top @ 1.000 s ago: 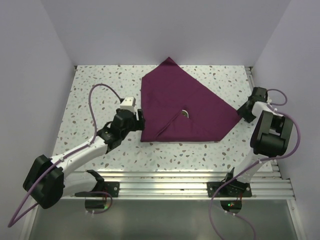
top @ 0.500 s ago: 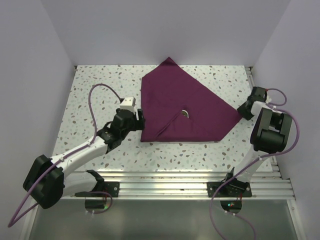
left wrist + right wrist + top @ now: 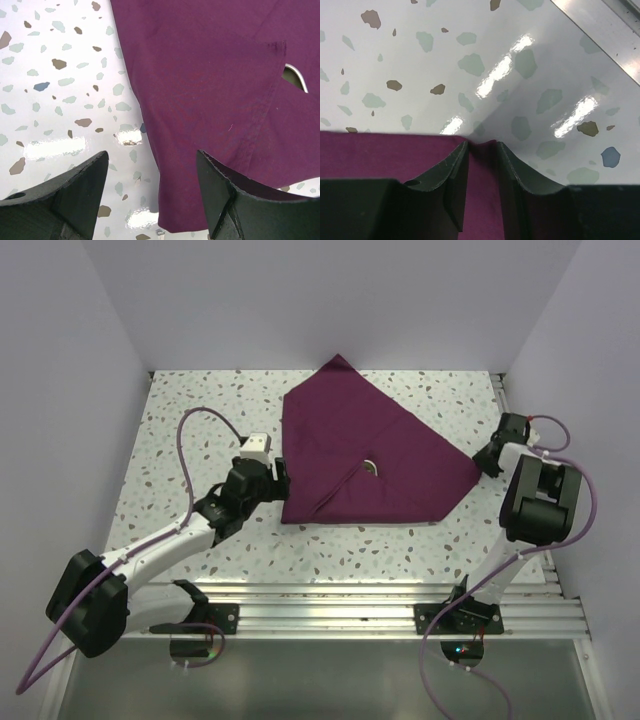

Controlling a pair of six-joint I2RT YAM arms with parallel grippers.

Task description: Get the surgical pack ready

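Purple cloth [image 3: 370, 455] lies folded on the terrazzo table [image 3: 190, 420]. At a slit near the cloth's centre you see a steel tray [image 3: 295, 77] rim inside.

Left gripper [image 3: 152, 157]: jaws wide, straddling the cloth's left edge.

Right gripper [image 3: 482, 145]: jaws narrow around the cloth's right corner; you cannot tell if they pinch it.

The widest table room lies left of the cloth.

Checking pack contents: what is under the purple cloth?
Only a sliver of shiny steel rim shows through a gap at the fold. Anything else beneath the purple cloth is covered.
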